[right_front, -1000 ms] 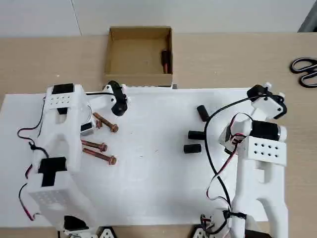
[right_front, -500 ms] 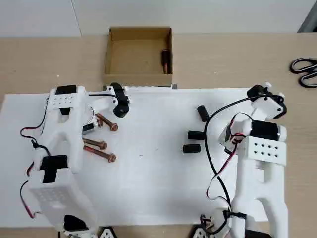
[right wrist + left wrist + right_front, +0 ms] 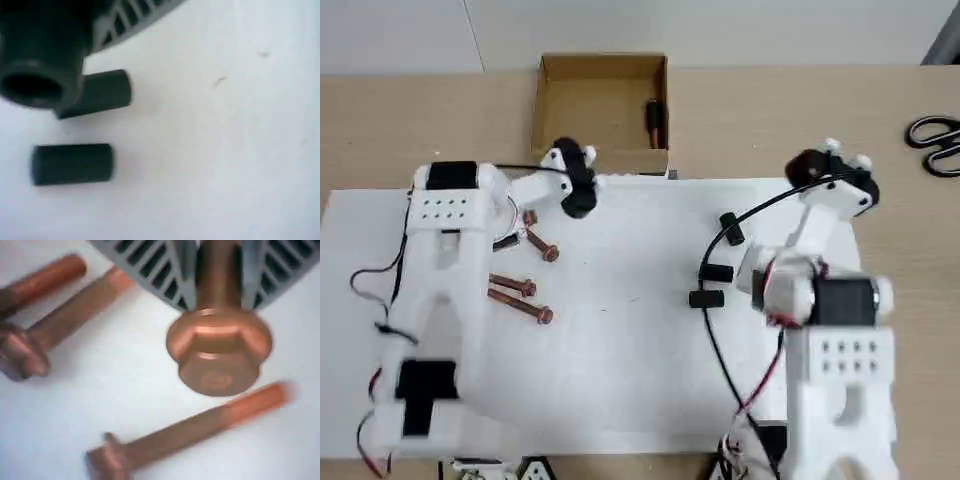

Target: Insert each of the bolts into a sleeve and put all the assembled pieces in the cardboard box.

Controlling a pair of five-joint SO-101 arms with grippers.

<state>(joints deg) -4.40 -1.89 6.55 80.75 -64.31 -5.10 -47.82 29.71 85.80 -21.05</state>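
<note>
1. High view placed the left arm [image 3: 445, 260] on the near side of the cardboard box [image 3: 548, 100] and to its left, with the wrist end almost reaching the box's near wall. In the left wrist view, the left claw [image 3: 217, 265] was closed on a held bolt [image 3: 218, 352]. The shank ran back between the ribbed fingers and the flanged head stuck out toward the camera.
2. Three loose bolts [image 3: 515, 287] lay on the white sheet [image 3: 620, 380] off the box's near left corner. They lay close together, their long axes roughly across the surface [image 3: 770, 110].
3. Inside the box, against its right wall, lay one assembled piece [image 3: 655, 120].
4. Three loose sleeves [image 3: 717, 272] lay on the sheet to the right of the box and nearer than it. They were spaced apart and not touching.
5. Farthest right of the box stood the right arm [image 3: 835, 350]. In the right wrist view, the right claw [image 3: 60, 35] looked clamped on a held sleeve [image 3: 35, 82] whose open bore faced the camera. Two loose sleeves lay just beside it.
6. By my judgement, the next move depended on bringing the shank and the bore onto one line. The two claws were well apart, with bare sheet between them in front of the box's right half, so they would have to meet there. The left claw was the nearer one to the box for the drop.
</note>
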